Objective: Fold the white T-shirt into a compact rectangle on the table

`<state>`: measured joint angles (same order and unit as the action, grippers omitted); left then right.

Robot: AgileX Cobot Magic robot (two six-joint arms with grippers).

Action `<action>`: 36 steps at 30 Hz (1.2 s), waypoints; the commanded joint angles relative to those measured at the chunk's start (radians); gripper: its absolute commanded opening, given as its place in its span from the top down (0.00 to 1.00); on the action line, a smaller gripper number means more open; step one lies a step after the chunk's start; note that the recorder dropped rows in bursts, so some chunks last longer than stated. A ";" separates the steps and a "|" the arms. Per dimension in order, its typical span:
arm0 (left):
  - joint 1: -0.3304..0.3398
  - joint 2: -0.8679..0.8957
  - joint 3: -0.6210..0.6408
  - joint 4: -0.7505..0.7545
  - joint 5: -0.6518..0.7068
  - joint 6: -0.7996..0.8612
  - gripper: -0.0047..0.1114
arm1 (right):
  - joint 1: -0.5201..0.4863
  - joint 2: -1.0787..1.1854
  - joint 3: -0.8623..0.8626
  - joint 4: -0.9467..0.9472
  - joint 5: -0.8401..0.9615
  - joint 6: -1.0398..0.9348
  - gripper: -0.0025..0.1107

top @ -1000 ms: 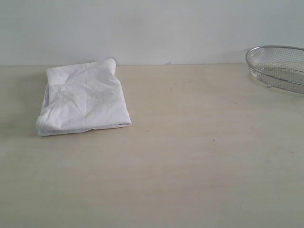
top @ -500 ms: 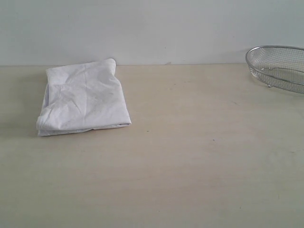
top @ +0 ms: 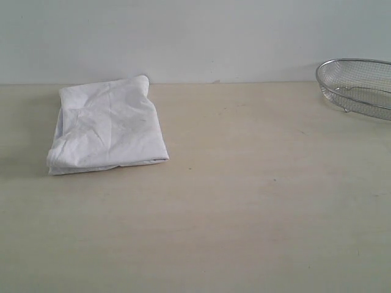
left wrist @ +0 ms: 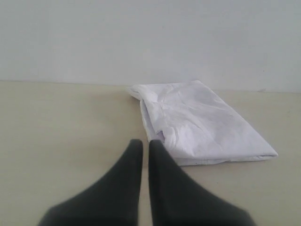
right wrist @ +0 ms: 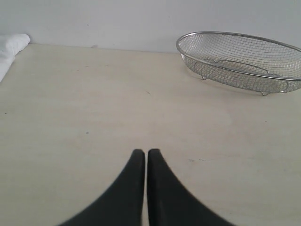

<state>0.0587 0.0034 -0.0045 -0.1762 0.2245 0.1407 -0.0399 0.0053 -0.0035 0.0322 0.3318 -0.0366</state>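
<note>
Lying far from the mesh basket [top: 360,97], the folded white T-shirt [top: 107,125] is nearer the left gripper [left wrist: 145,146] than the right gripper [right wrist: 145,155]; both closed, empty.

T-shirt [top: 107,125] lies on the table [top: 244,220], far left in the exterior view, its far edge close to the table's rear edge, right under the wall [top: 195,36]. Basket [top: 357,85] stands on the table at far right, also at the rear, partly cut off by the frame edge. Those two are well apart, with open tabletop between and in front of them. My left gripper [left wrist: 145,145] is well back from the T-shirt, high above the table, not touching. My right gripper [right wrist: 145,154] has the basket ahead, well apart.
</note>
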 commanded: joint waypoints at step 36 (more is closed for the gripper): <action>0.003 -0.003 0.004 0.060 0.069 -0.081 0.92 | -0.001 -0.005 0.004 0.002 -0.004 0.001 0.98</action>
<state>0.0587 0.0034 -0.0028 -0.1190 0.2924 0.0700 -0.0399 0.0053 -0.0035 0.0322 0.3318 -0.0366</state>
